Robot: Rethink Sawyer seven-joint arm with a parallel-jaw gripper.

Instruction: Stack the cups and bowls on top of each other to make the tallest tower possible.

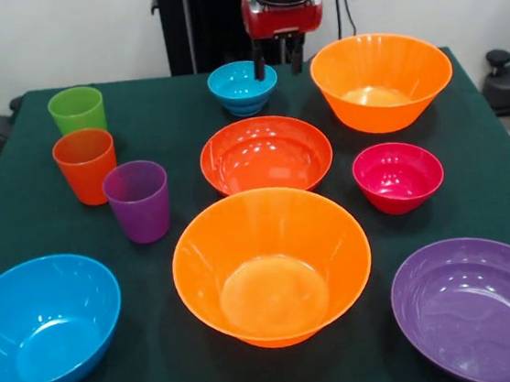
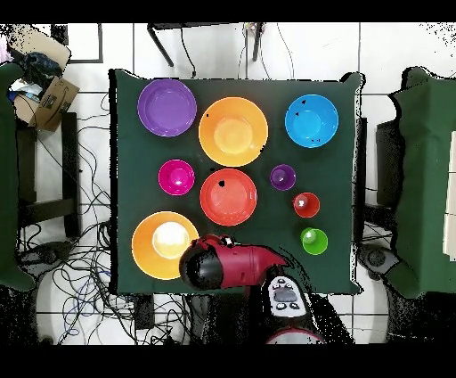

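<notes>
Seen from the front, three cups (image 1: pixel 109 161) stand in a diagonal row at the worktop's (image 1: pixel 178 163) left. Seven bowls (image 1: pixel 265 153) sit apart over the rest, none stacked. The pincer (image 1: pixel 279 59) hangs above the smallest far bowl's (image 1: pixel 242 87) right rim.

A robotics laboratory is indicated: a green-clothed worktop (image 2: pixel 125 134) is set on a tiled floor (image 2: pixel 89 45), loose cables (image 2: pixel 71 258) are strewn around it, and cardboard boxes (image 2: pixel 49 94) are stacked alongside.
</notes>
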